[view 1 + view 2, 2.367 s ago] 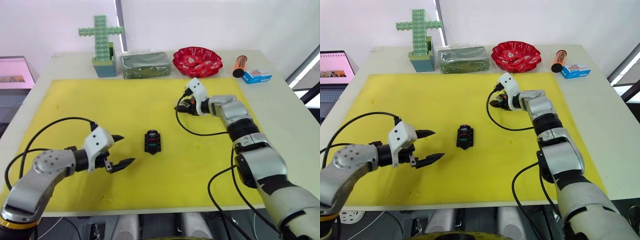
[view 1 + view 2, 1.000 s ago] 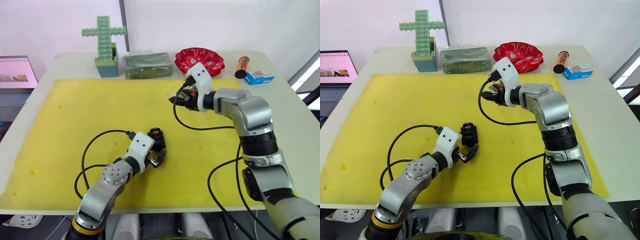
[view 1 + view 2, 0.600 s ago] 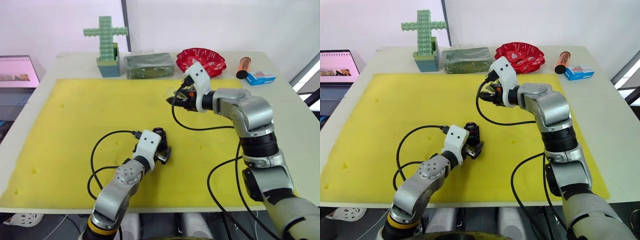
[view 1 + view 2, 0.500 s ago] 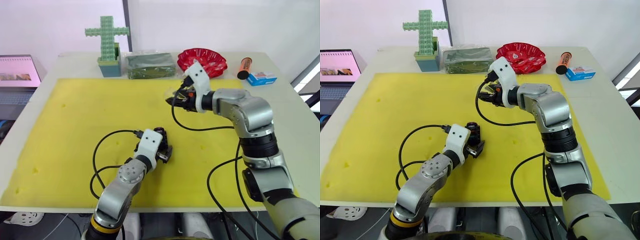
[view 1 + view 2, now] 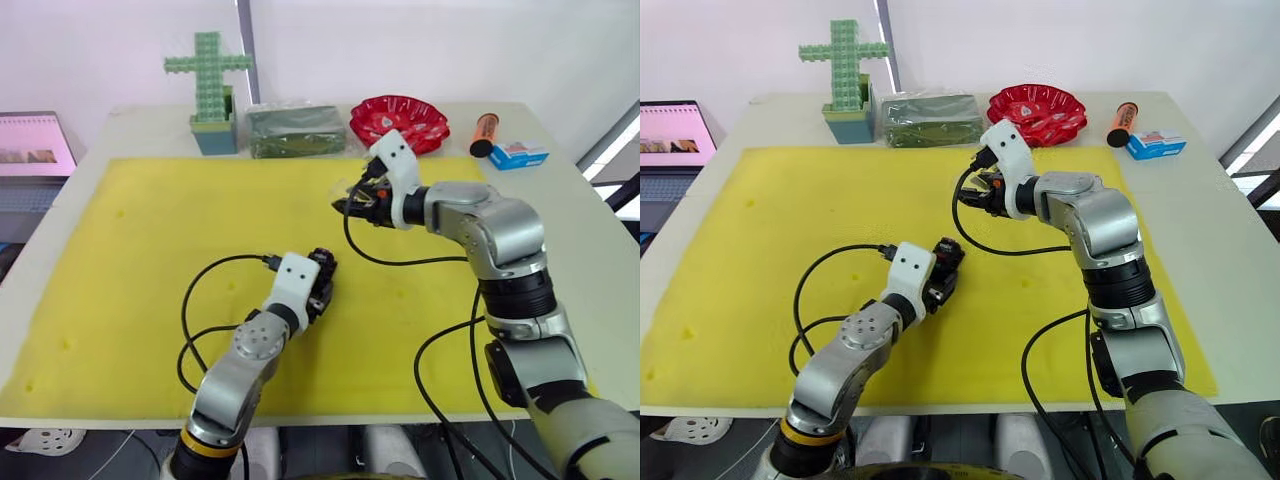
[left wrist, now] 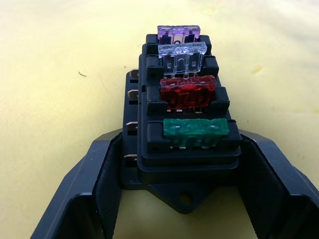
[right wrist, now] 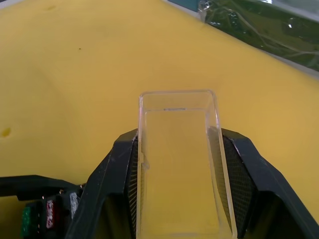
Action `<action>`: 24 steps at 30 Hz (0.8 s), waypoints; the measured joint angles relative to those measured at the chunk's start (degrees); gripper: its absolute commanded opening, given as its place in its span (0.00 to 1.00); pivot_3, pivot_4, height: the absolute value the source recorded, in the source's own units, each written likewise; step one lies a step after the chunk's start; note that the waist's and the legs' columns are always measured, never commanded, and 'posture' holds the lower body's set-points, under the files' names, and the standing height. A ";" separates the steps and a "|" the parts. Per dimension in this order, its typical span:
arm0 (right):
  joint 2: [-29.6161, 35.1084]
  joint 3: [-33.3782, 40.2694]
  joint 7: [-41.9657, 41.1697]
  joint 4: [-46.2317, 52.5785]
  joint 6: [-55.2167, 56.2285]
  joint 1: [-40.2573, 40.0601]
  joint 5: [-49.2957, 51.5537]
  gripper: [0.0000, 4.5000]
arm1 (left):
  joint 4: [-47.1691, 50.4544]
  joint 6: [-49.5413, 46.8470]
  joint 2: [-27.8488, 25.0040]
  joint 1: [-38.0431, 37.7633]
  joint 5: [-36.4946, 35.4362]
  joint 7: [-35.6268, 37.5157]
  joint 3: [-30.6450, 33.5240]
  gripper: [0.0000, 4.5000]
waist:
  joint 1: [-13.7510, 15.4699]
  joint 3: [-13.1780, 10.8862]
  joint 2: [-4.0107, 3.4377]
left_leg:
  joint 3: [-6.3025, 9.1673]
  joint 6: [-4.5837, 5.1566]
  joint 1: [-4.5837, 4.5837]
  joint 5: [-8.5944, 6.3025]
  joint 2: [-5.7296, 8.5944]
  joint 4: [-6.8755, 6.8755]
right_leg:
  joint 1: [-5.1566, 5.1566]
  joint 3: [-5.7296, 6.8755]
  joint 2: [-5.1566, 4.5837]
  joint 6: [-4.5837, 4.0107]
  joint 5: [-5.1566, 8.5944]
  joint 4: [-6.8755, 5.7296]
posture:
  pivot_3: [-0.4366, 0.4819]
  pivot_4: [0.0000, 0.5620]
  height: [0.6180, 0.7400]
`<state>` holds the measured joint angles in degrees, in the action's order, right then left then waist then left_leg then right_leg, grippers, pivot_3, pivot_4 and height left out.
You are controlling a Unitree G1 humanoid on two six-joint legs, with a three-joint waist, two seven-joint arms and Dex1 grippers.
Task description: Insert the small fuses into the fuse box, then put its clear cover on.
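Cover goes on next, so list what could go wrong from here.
1. The clear cover sits between the right claw fingers well above and away from the fuse box; a skewed approach could jam it on the rim.
2. The left claw fingers flank the box's sides and may block the cover's edges.
3. The four fuses stand proud of their slots; the cover could catch on one.

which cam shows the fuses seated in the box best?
Left wrist view: the four small fuses (purple, clear, red, green) sit in a row in the fuse box, between the left gripper fingers. The eye views show the box mostly behind that gripper; the right wrist view catches a corner.
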<state>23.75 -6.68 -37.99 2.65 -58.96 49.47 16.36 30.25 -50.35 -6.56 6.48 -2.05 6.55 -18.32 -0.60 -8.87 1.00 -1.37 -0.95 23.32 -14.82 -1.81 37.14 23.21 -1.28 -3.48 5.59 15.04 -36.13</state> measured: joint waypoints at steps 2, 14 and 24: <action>1.51 0.00 -0.70 1.21 -0.04 -0.53 0.40 0.40 | 0.04 0.46 -2.35 0.54 -1.84 3.57 1.34 0.63 | -0.19 0.00 0.00 | 0.01 0.00 0.01 0.00 -0.01 -0.04 | 0.04 0.00 0.02 0.00 0.00 0.01 | 0.48 0.27 1.00; 14.48 -9.05 -17.32 11.81 1.00 -4.68 5.88 0.40 | -28.61 32.42 -24.46 14.89 -11.61 48.95 4.79 0.63 | -0.05 -0.04 -0.02 | -0.07 0.00 0.08 0.00 0.02 -0.01 | 0.09 0.05 -0.06 -0.20 0.11 0.10 | 0.48 0.27 1.00; 9.70 -17.08 -19.02 11.29 4.45 -2.59 4.70 0.40 | -55.79 53.17 -21.69 29.61 -7.20 66.05 1.01 0.63 | 0.08 -0.04 0.00 | -0.15 0.00 0.10 0.00 0.01 0.06 | 0.08 0.07 0.05 0.01 0.00 0.03 | 0.48 0.27 1.00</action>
<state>33.45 -23.76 -57.01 13.94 -54.51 46.88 21.05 -25.54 2.82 -28.25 36.09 -9.25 72.60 -17.31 -0.52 -8.91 1.00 -1.52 -0.95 23.42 -14.82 -1.80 37.20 23.28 -1.21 -3.43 5.60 15.04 -36.11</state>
